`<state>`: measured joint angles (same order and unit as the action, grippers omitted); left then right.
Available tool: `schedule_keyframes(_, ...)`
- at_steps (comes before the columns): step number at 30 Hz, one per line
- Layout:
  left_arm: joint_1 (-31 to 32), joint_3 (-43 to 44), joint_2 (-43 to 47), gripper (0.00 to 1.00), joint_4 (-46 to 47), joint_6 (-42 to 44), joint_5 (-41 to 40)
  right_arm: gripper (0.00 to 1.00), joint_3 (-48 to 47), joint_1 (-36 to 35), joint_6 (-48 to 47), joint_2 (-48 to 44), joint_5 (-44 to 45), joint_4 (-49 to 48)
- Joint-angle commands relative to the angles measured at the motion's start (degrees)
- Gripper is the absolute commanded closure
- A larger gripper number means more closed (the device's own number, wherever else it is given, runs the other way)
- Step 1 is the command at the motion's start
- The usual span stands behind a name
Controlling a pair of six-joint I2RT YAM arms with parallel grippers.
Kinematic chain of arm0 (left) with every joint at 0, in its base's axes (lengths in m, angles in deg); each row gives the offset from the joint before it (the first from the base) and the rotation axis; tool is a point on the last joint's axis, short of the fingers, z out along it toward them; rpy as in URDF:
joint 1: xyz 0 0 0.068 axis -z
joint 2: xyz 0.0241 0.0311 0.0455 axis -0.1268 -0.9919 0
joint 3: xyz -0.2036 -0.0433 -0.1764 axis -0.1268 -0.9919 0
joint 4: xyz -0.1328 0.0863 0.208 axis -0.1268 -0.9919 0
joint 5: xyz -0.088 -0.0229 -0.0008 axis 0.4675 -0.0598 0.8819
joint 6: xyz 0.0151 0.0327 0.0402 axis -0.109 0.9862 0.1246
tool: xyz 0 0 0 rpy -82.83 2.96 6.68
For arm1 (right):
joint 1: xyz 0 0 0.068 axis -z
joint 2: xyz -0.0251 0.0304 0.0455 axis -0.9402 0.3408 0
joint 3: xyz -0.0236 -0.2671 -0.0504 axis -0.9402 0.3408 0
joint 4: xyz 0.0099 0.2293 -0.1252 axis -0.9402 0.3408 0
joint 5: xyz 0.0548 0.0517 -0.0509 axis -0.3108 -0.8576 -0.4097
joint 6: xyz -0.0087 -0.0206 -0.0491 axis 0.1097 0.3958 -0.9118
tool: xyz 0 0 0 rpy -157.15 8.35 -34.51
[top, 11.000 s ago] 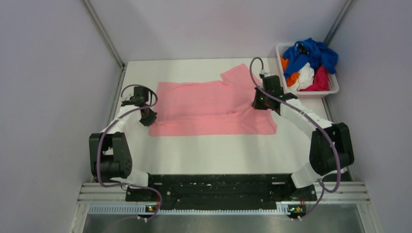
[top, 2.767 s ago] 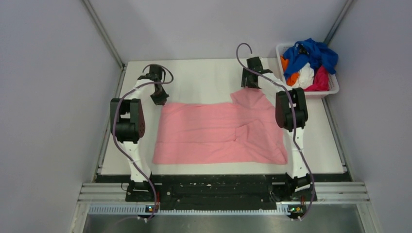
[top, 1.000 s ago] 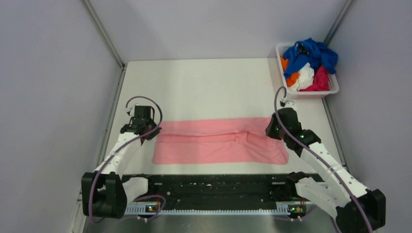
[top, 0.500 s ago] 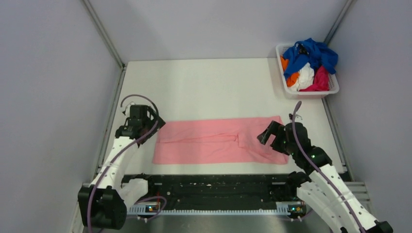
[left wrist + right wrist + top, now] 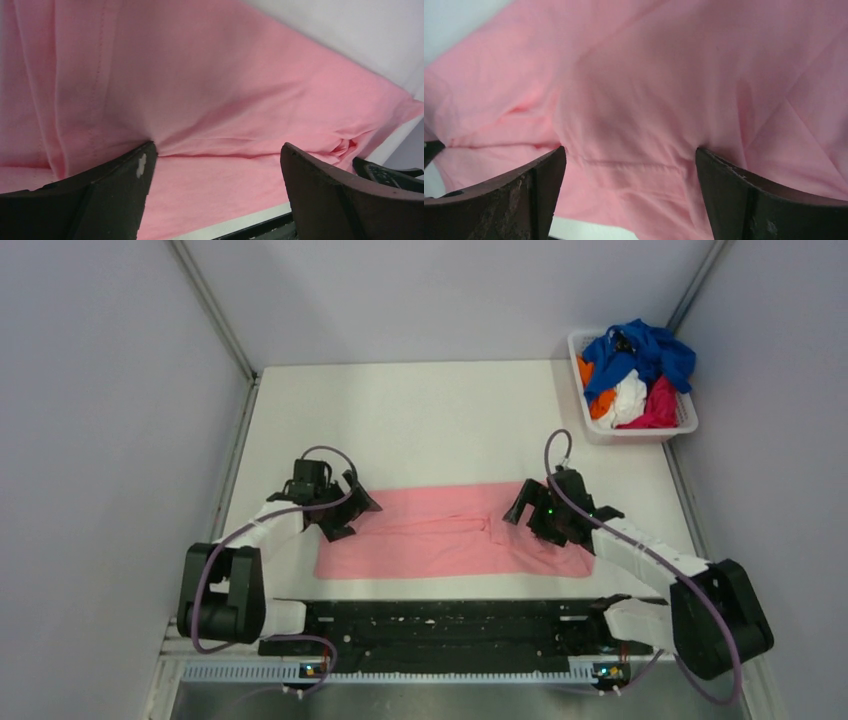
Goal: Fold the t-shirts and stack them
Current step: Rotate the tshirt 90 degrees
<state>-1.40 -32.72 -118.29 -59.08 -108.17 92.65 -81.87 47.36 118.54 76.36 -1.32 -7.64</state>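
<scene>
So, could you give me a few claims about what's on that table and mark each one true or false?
1. The pink t-shirt lies folded into a long strip on the table. True.
2. The left tool and right tool are both open, over the shirt. True.
3. The basket is empty. False: crumpled shirts fill it.
4. The basket stands at the table's near left corner. False: far right.
</scene>
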Motion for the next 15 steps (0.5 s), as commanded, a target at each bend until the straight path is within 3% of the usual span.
schedule_keyframes(1, 0.73, -2.84, -0.59, 0.01, 2.94, -0.48, -2.5, 0.01, -4.88, 1.92, -2.45, 11.75, 1.23, -7.15)
schedule_keyframes(4, 3.15, -4.08, 0.36, 0.01, 1.74, -1.14, -4.45, 0.01, -9.9, 5.75, -4.25, 22.36, -4.19, -12.05)
schedule_keyframes(8, 10.62, -3.64, 3.63, 0.01, -3.61, -4.71, -9.68, 0.01, -25.87, 9.72, -6.72, 37.58, -10.36, -14.11)
schedule_keyframes(12, 18.1, -6.02, 8.43, 0.01, -4.73, -10.86, -10.07, 0.01, -49.49, 10.95, -11.89, 54.25, -17.45, -4.94)
schedule_keyframes(15, 21.64, -8.22, 9.26, 0.01, 0.37, -14.5, -9.09, 0.01, -65.74, 10.87, -12.04, 64.96, -23.3, 0.44)
